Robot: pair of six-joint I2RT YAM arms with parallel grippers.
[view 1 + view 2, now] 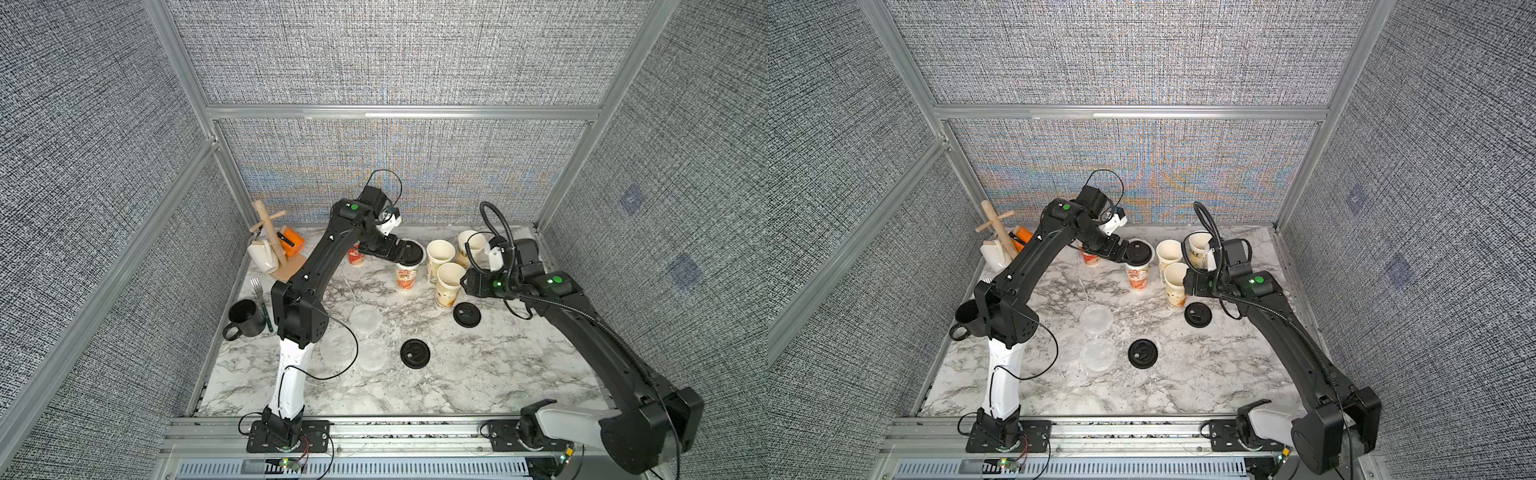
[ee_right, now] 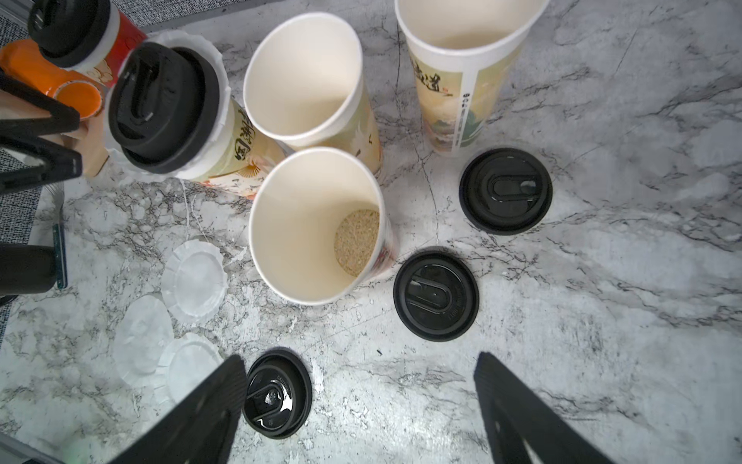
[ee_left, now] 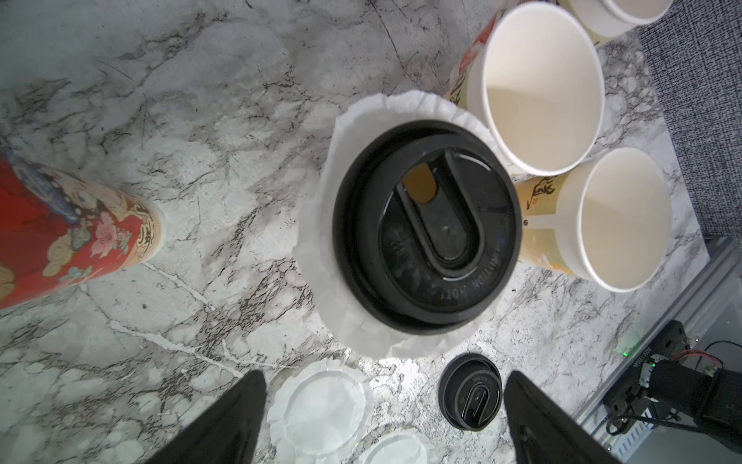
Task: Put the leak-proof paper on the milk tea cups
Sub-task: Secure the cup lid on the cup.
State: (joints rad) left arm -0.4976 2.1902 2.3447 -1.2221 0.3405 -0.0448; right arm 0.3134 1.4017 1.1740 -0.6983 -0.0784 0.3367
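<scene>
Paper (image 3: 315, 241) is peeking out all round from under a black lid (image 3: 427, 237) that is sitting on one milk tea cup (image 1: 406, 277). The left gripper (image 3: 384, 373) is hanging just above that lid with its fingers spread wide, and it is holding nothing. A red cup (image 1: 356, 257) is standing behind the left arm (it is wearing a lid too, as the right wrist view shows). Three open cups (image 1: 439, 253) are standing close together beside the lidded cup, near the back of the marble table (image 1: 478, 374). One of them is holding something sandy at its bottom. Three loose paper discs (image 1: 365, 320) are lying flat in a bunch nearer the front, with loose black lids (image 1: 414, 353) lying near them. The right gripper (image 2: 359, 357) is hovering over the table beside the open cups, fingers wide apart, gripping nothing.
</scene>
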